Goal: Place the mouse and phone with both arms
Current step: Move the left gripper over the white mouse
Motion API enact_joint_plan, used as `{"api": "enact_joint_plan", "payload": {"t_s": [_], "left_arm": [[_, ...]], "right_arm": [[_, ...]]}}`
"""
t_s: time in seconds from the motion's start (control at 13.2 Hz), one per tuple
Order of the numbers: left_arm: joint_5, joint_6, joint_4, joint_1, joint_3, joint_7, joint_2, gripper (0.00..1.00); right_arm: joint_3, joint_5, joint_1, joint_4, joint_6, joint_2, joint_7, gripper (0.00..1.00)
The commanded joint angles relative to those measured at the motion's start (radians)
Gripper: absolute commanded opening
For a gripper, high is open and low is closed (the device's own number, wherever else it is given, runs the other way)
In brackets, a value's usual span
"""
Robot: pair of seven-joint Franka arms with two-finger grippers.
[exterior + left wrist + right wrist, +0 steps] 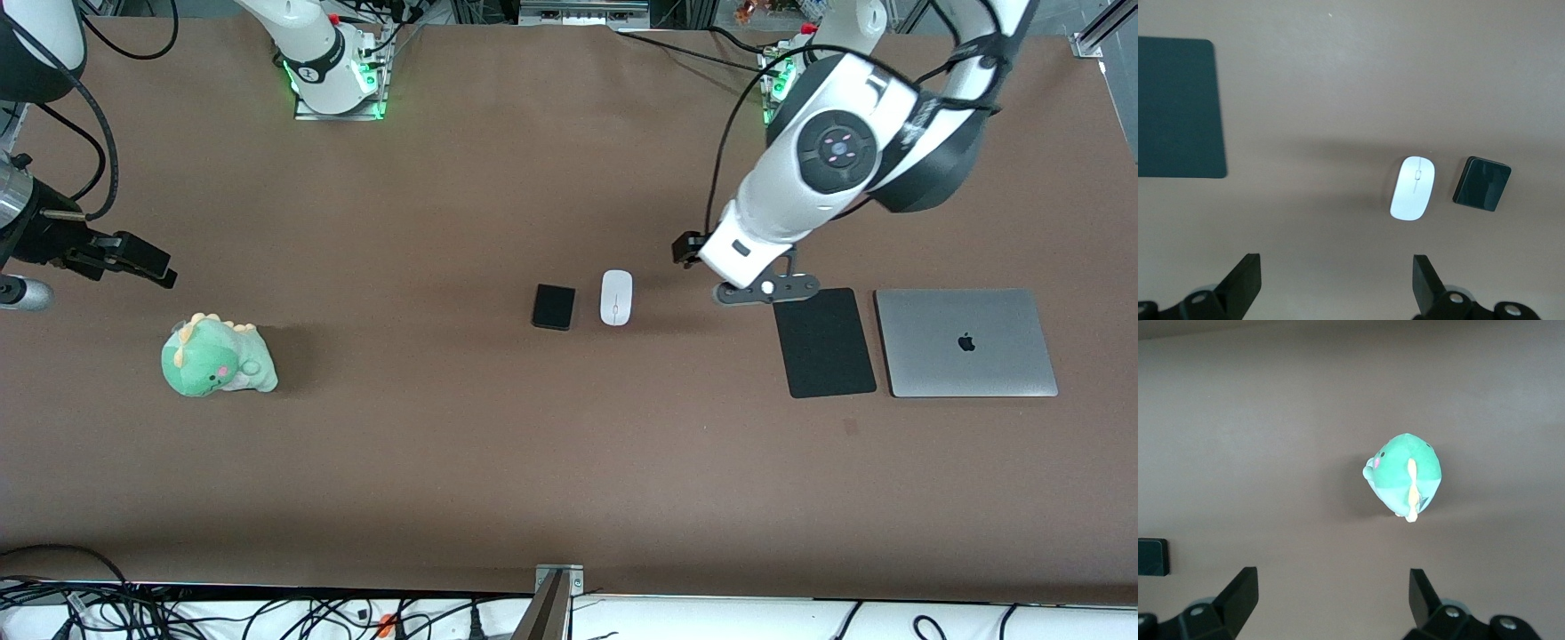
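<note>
- Front view: the left arm (827, 169), glossy white with black bands and cables, reaches down from its base and bends toward the middle of the table. The left gripper (751, 289) hangs over bare table between the mouse and the mouse pad (824, 342), a thin matte black sheet with rounded corners.
- Front view: the mouse (616, 297), a smooth white oval with a fine grey centre line, lies flat near the table's middle. The phone (554, 307), a small black slab with rounded corners, lies just beside it toward the right arm's end, not touching.
- Front view: a closed grey metal laptop (965, 342) lies beside the mouse pad at the left arm's end. The table (444, 462) is matte brown.
- Front view: the right arm enters at the picture's edge; the right gripper (147, 262) hovers over bare table, farther from the camera than the green plush dinosaur (218, 356).
- Left wrist view: the black fingers (1245, 280) stand wide apart and hold nothing. The mouse (1412, 188), the glossy phone (1482, 184) and a corner of the mouse pad (1178, 107) lie below.
- Right wrist view: the fingers (1241, 590) are spread wide and empty above the soft, rounded dinosaur (1405, 475) with its yellow spines. An edge of the phone (1151, 557) shows.
</note>
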State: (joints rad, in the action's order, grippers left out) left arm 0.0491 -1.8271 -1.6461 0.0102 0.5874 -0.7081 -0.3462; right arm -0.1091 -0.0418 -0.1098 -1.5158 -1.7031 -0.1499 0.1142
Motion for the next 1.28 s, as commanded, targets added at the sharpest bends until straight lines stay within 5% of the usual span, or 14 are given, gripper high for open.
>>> {"api": "enact_joint_plan", "payload": {"t_s": [0.0, 1.21], "left_arm": [[0.096, -0.04, 0.005, -0.062, 0.002, -0.104, -0.062, 1.0], [0.216, -0.248, -0.078, -0.203, -0.003, -0.298, -0.2, 1.0]], "right_arm": [[0.003, 0.01, 0.001, 0.006, 0.014, 0.003, -0.013, 1.0], [0.005, 0.014, -0.022, 0.006, 0.078, -0.005, -0.011, 1.0]]}}
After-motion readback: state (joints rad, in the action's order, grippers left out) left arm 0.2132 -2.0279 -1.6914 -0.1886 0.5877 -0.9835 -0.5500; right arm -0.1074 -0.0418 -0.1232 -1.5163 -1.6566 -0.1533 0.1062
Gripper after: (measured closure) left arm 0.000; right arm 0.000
